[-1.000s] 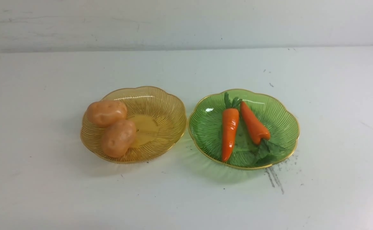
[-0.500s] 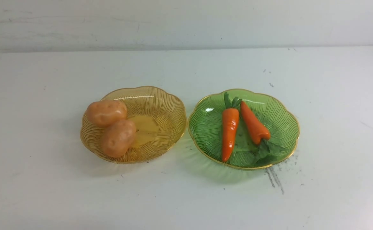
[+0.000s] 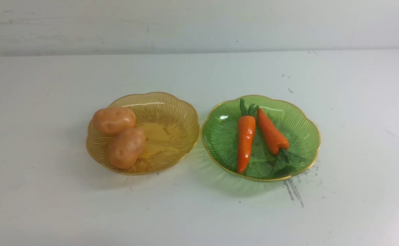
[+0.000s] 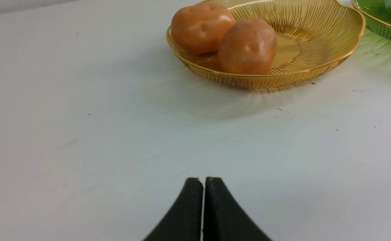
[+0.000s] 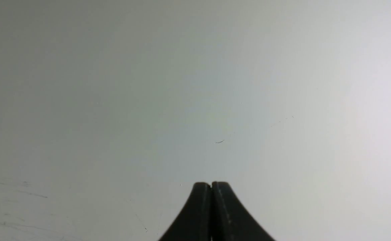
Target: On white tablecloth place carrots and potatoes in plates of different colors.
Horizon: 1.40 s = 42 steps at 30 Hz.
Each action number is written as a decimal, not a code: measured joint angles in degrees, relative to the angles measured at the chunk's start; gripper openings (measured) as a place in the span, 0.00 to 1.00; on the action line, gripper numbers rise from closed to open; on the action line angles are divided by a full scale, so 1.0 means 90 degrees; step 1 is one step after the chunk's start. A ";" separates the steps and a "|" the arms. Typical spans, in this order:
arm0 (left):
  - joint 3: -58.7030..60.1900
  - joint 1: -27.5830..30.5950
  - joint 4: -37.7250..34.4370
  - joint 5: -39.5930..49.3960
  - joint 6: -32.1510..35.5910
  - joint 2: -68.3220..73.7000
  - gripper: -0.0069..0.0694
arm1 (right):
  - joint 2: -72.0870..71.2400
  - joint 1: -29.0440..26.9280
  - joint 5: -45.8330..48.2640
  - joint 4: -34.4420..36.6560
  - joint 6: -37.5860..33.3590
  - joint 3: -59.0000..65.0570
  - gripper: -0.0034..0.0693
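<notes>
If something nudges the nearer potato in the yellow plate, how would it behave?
The nearer potato looks rounded and smooth, so it would probably roll. It touches the other potato and would likely push it. The amber plate slopes inward, so it should stay inside.

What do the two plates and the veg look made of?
Amber plate and green plate: probably translucent moulded plastic, ribbed, with gold scalloped rims; the cloth shows through.
Carrots: glossy hard plastic by their sharp highlights; the leaves look like soft matte fabric or vinyl.
Potatoes: likely plastic or foam, satin, dimpled.
</notes>
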 joint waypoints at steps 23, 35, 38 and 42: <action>0.0000 0.0000 0.0011 0.0000 0.0000 0.0000 0.09 | 0.0051 -0.0005 -0.0998 0.1608 -0.1382 0.0007 0.02; 0.0000 0.0000 0.0017 0.0000 0.0000 0.0000 0.09 | 0.0062 -0.0005 -0.0159 0.6509 -0.5999 0.0021 0.02; 0.0000 0.0000 0.0017 0.0000 0.0000 0.0000 0.09 | 0.0062 -0.0005 0.0184 0.6512 -0.6085 0.0049 0.02; 0.0000 0.0000 0.0017 0.0000 0.0000 0.0000 0.09 | -0.0125 -0.0634 0.0787 0.6458 -0.6078 0.0573 0.02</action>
